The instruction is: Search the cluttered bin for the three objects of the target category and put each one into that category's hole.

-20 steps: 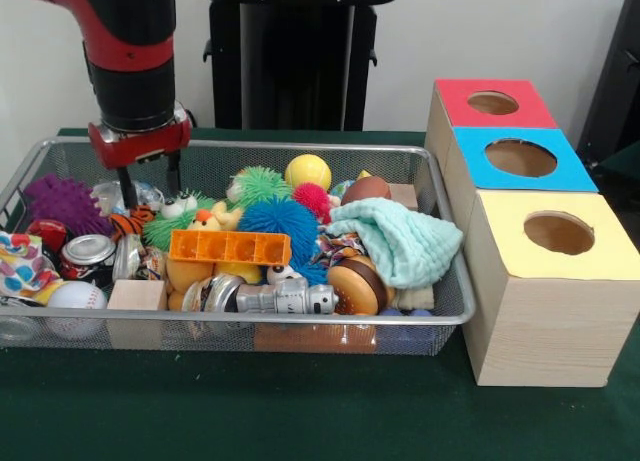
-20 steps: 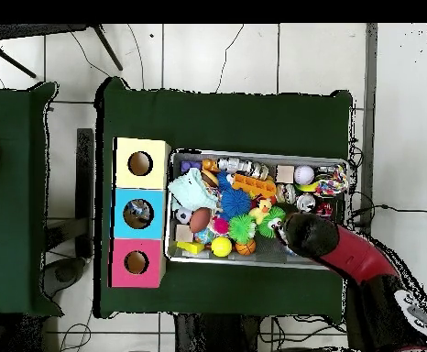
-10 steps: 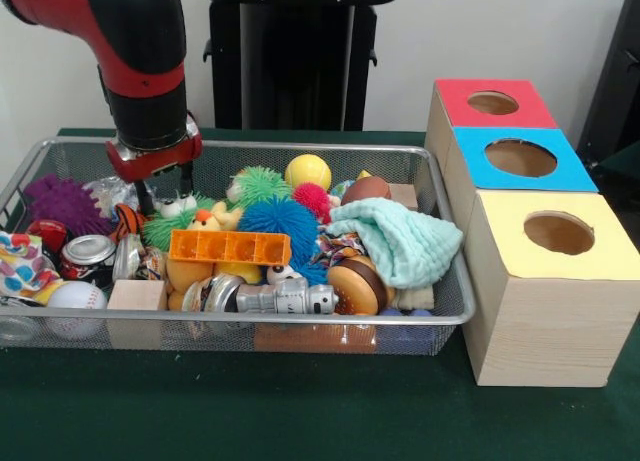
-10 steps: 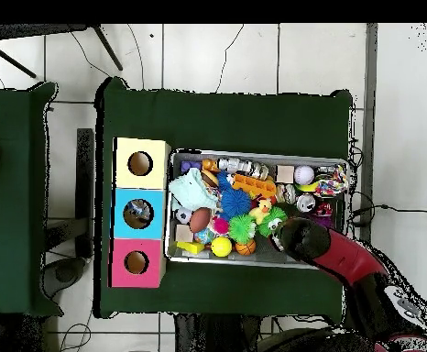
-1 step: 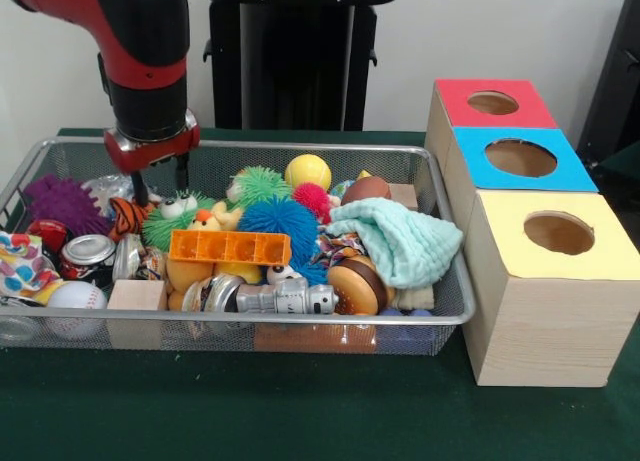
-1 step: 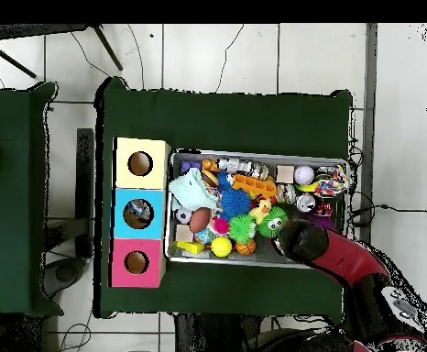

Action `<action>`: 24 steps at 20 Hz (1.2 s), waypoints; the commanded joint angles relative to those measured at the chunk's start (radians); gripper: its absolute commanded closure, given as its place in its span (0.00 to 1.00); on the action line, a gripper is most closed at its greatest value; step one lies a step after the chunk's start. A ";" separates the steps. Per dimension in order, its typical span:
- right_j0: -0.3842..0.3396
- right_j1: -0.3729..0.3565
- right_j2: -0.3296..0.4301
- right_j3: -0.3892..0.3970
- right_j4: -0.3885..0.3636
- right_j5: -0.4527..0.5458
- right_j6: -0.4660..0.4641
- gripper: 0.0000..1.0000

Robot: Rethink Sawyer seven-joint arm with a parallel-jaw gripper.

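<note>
Arm (image 5: 140, 41) red and black, comes down near-vertical over the wire mesh bin (image 5: 300, 153), at the bin's end farthest from the boxes. Gripper (image 5: 160, 183) hangs just above the clutter; its two dark fingers (image 5: 139, 189) stand apart, nothing between them, so open and empty. Fingertips sit over the small tiger-striped toy (image 5: 127, 217) and the green spiky ball with googly eyes (image 5: 172, 219); can't tell if they touch either.

Front view shows the fingers and the gap. Overhead view doesn't: the arm's wrist (image 6: 301, 240) covers the gripper, only the arm running off toward the table's edge is seen. Overhead does show the inside of the box holes: the blue-topped wooden box (image 6: 137, 214) has something lying in its hole, contents unclear; the yellow-topped box (image 6: 140, 163) and red-topped box (image 6: 136, 262) holes look dark. Front view shows the same three boxes only as open round holes, in a row touching one another just beside the bin's other end.

Bin contents all still in the bin: blue spiky ball (image 5: 277, 219), yellow smooth ball (image 5: 307, 171), orange plastic block tray (image 5: 229, 247), mint-green cloth (image 5: 395, 239), silver robot figure (image 5: 275, 298), white baseball (image 5: 76, 298), purple spiky toy (image 5: 62, 201), tin can (image 5: 88, 252). Bin stands on the green-covered table (image 5: 300, 411).
</note>
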 commanded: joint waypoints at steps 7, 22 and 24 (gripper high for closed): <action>0.023 -0.047 -0.027 -0.100 -0.048 0.184 0.110 0.00; -0.017 0.005 0.017 -0.117 -0.065 0.054 0.107 0.00; -0.021 0.020 0.021 -0.117 -0.063 0.037 0.115 0.00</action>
